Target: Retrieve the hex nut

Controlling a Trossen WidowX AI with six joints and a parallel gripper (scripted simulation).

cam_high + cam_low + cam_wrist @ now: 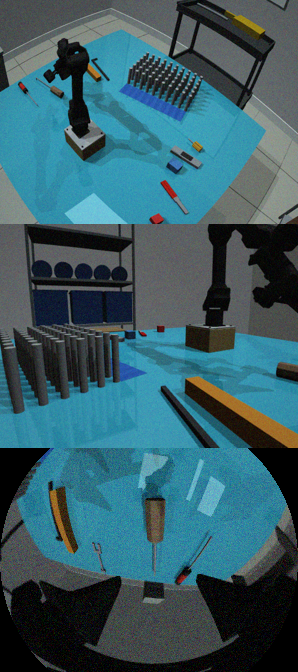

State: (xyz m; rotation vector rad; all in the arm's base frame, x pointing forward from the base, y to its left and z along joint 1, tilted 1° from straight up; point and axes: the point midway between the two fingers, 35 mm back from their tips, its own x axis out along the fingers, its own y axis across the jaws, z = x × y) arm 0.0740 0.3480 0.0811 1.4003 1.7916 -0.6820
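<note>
Two handled tools lie on the desk (pixel 130 176) (pixel 152 420) (pixel 125 533) below my open, empty end effector (pixel 158 580); farther off, grey spacers (pixel 163 79) (pixel 63 371) stand upright in close rows behind the blue strip (pixel 152 101) (pixel 129 372). I can't make out the nut.

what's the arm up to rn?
The gripper is open and holds nothing, raised over the tool side of the table, with the wooden-handled hook tool ahead of it. The metal spacers stand upright behind the blue taped strip. No nut is visible on the strip.
</note>
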